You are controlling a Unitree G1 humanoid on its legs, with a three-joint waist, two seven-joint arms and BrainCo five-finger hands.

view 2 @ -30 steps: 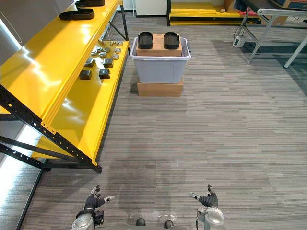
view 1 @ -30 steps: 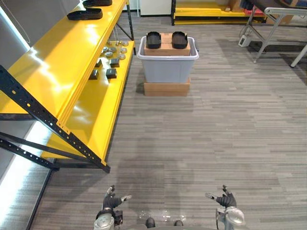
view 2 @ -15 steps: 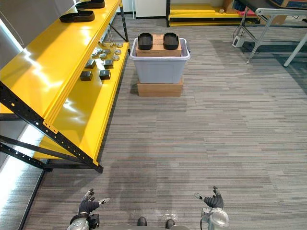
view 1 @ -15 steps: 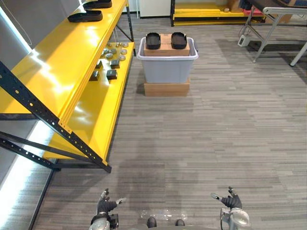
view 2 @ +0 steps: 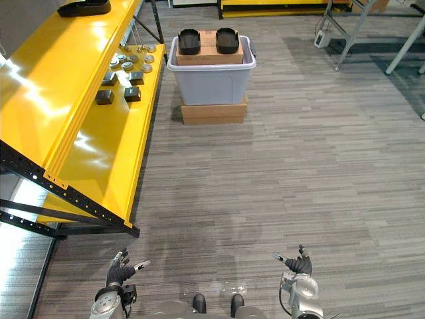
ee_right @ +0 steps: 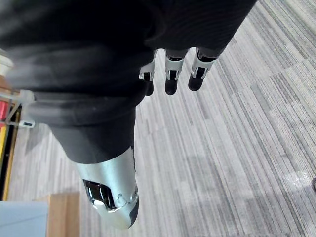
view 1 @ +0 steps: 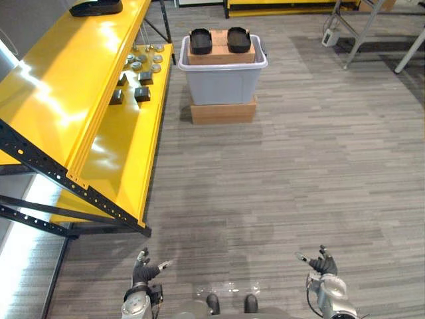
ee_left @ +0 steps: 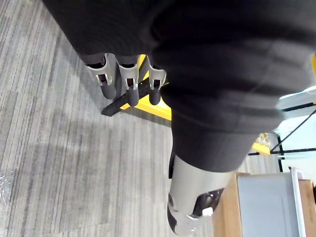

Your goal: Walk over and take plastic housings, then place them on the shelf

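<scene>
Two black plastic housings (view 1: 200, 40) (view 1: 239, 39) lie on a cardboard box inside a grey bin (view 1: 222, 76) far ahead on the floor. A third black housing (view 1: 96, 7) rests on the top level of the yellow shelf (view 1: 60, 86) at the left. My left hand (view 1: 141, 272) and right hand (view 1: 323, 265) hang low at the near edge, both open with relaxed fingers and holding nothing. Both are far from the bin.
The bin stands on a flat cardboard box (view 1: 223, 111). Small dark blocks (view 1: 141, 94) and round metal parts (view 1: 137, 64) lie on the shelf's lower level. A black shelf brace (view 1: 73, 193) juts out at lower left. Metal table legs (view 1: 355, 36) stand at the far right.
The whole picture has shifted: the camera moved, and the bin and shelf now sit further left and slightly higher. Both hands stay low and open.
</scene>
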